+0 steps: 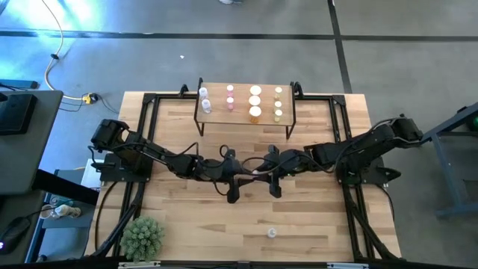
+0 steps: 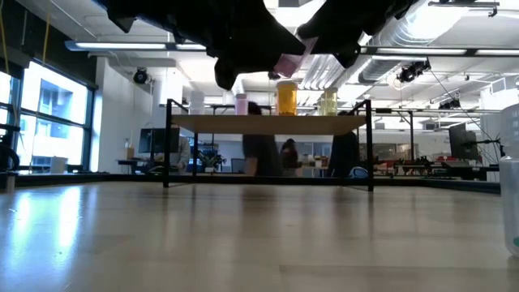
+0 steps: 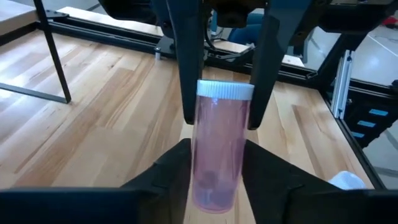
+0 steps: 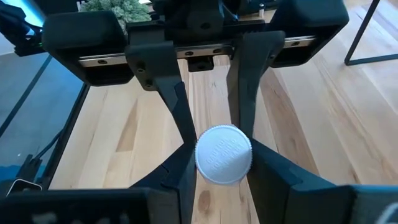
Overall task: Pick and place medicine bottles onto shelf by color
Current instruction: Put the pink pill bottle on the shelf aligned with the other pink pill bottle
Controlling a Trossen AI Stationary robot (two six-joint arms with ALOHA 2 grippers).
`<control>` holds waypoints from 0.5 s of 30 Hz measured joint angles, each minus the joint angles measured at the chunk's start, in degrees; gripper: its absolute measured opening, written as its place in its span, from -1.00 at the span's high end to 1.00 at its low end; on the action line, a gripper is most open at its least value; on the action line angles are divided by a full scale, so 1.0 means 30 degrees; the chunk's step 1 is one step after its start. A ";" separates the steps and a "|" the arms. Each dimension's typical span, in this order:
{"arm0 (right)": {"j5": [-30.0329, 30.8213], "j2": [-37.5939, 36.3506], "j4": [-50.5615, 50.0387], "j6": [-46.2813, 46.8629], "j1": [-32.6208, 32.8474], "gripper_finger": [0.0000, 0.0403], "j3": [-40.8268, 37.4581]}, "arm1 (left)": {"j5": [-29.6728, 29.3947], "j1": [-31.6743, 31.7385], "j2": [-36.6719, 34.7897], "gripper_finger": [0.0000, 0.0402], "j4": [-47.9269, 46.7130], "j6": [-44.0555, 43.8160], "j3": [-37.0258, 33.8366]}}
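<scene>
A pink medicine bottle (image 3: 219, 149) with a white cap (image 4: 224, 154) hangs above the middle of the table. Both grippers are shut on it. My left gripper (image 3: 219, 177) comes from the table's left, my right gripper (image 4: 222, 171) from the right, and they meet fingertip to fingertip (image 1: 255, 173). The shelf (image 1: 243, 113) stands at the far edge on thin black legs. On it stand whitish bottles (image 1: 203, 93), pink ones (image 1: 230, 97), orange ones (image 1: 255, 112) and yellowish ones (image 1: 278, 104). One small bottle (image 1: 272, 232) stands on the tabletop near the front edge. My left gripper pinches the pink bottle's bottom end (image 3: 214, 186) between its two fingers, coming from the table's left and slanting slightly down. The fingers lie along the bottle. The bottle is lifted clear of the table. My right gripper pinches the bottle's cap end (image 3: 224, 102) between its two fingers (image 3: 189, 74), coming from the table's right and slanting down. The fingers lie along the bottle, and the cap faces back toward its wrist.
A green spiky plant ball (image 1: 142, 237) sits at the near left corner. Black frame rails (image 1: 146, 134) run along both sides of the table. Bare tabletop lies between the grippers and the shelf, and in front of them.
</scene>
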 joint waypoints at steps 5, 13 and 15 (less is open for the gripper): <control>-0.0051 -0.0004 -0.0037 -0.0102 0.0008 0.46 0.0000 | 0.0575 0.0015 0.0000 0.51 0.0000 0.0022 0.0000; -0.0058 0.0003 -0.0051 -0.0126 0.0007 0.46 0.0000 | 0.0731 0.0007 0.0000 0.51 0.0000 0.0022 0.0000; -0.0058 0.0000 -0.0046 -0.0147 0.0007 0.46 0.0000 | 0.0732 0.0007 0.0000 0.50 0.0000 0.0036 0.0000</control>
